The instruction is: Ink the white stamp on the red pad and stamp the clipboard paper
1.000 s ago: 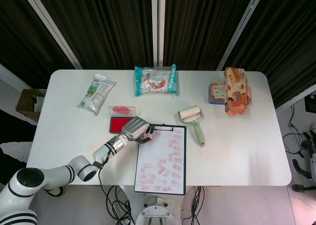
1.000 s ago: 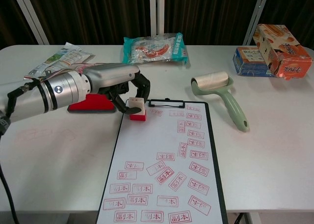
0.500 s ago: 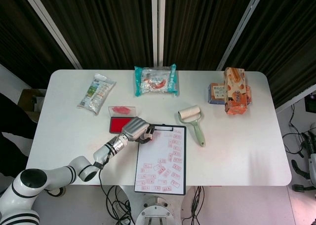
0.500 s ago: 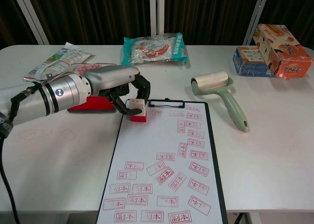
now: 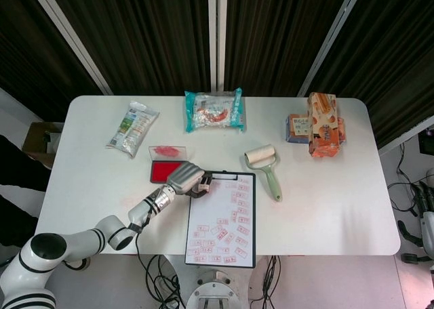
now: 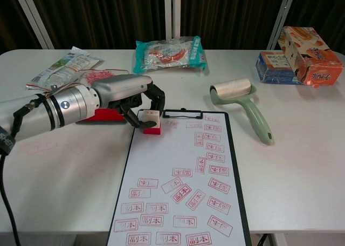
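Unmoved since before: left robot hand point(image 6: 126, 97) (forearm low, level) | pinching white stamp point(image 6: 150, 121) | on clipboard paper point(image 6: 178, 176) corner.

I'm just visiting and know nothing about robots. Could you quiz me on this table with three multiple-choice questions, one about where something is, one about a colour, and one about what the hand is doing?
1. Where does the lint roller lie?
A. To the right of the clipboard
B. On the ink pad
C. Under the snack bag

2. What colour are the stamp marks on the clipboard paper?
A. Blue
B. Red
C. Black

3. What is the left hand doing?
A. Resting flat on bare table
B. Lifting the lint roller
C. Holding the white stamp down at the paper's top left corner

Answers:
1. A, the green-handled roller rests on the table beside the clipboard's right edge.
2. B, every print on the sheet is red.
3. C, its fingers close around the stamp, whose red base sits on the sheet, next to the red pad.
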Motion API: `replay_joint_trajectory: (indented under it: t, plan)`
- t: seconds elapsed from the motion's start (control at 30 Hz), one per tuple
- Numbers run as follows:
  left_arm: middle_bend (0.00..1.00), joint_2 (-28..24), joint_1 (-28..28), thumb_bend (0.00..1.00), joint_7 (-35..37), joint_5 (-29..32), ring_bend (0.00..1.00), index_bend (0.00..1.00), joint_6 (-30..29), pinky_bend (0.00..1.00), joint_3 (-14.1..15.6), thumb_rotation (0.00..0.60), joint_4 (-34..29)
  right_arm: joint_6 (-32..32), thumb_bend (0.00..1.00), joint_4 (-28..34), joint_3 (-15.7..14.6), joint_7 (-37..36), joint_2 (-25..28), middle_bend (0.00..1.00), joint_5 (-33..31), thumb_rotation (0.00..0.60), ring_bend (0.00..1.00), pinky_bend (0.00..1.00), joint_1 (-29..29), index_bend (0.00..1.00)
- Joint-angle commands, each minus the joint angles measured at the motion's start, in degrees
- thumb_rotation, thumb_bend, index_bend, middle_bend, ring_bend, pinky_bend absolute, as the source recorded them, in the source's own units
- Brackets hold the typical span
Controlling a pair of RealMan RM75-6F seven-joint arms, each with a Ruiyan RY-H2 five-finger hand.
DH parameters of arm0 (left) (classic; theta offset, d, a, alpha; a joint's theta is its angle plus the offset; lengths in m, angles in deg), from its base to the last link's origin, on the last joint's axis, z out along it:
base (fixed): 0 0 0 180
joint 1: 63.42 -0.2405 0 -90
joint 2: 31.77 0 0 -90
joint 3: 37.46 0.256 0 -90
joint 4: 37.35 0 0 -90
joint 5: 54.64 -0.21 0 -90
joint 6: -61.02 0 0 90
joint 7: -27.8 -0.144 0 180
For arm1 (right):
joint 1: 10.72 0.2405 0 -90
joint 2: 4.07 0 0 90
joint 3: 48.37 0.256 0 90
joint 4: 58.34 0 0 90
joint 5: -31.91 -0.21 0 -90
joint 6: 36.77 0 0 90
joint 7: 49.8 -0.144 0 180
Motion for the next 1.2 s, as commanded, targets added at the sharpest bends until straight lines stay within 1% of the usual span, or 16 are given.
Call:
replay_joint_trajectory:
  t: [0.03,0.53,0.87,1.03,1.13,1.2]
  plan:
    - [0.70,0.3,-0.1,0.43,0.6,0.0,1.00,0.69,0.1,1.00,0.2,0.600,0.7,0.1,0.24,0.0,-0.1,0.1,-0.1,0.00,0.1,0.600,0.00,0.00,0.0,0.00]
    - [0.71,1.6,-0.3,0.44,1.9,-1.2,1.00,0.70,-0.5,1.00,1.0,0.600,3.0,0.3,0.24,-0.4,-0.1,0.0,-0.2,0.00,0.0,0.600,0.00,0.00,0.1,0.00]
    - [0.71,1.7,-0.1,0.44,2.4,-0.8,1.00,0.70,0.0,1.00,0.7,0.600,3.5,-0.2,0.24,-0.2,0.1,-0.3,0.0,0.00,-0.1,0.600,0.00,0.00,-0.1,0.00]
    - [0.71,-0.3,-0.1,0.44,1.9,-1.4,1.00,0.70,-1.8,1.00,0.1,0.600,0.8,-1.2,0.25,0.4,0.2,-0.4,0.4,0.00,0.4,0.600,0.00,0.00,-0.4,0.00]
    - [0.71,-2.7,0.0,0.44,1.7,-1.1,1.00,0.70,-2.9,1.00,-1.0,0.600,-2.8,-1.8,0.25,0.8,0.4,-0.3,0.7,0.00,0.7,0.600,0.00,0.00,-0.4,0.00]
    - [0.71,-5.7,-0.2,0.44,1.2,-1.0,1.00,0.70,-4.0,1.00,-1.9,0.600,-6.8,-2.0,0.24,1.1,0.5,-0.4,0.9,0.00,0.8,0.600,0.00,0.00,-0.3,0.00]
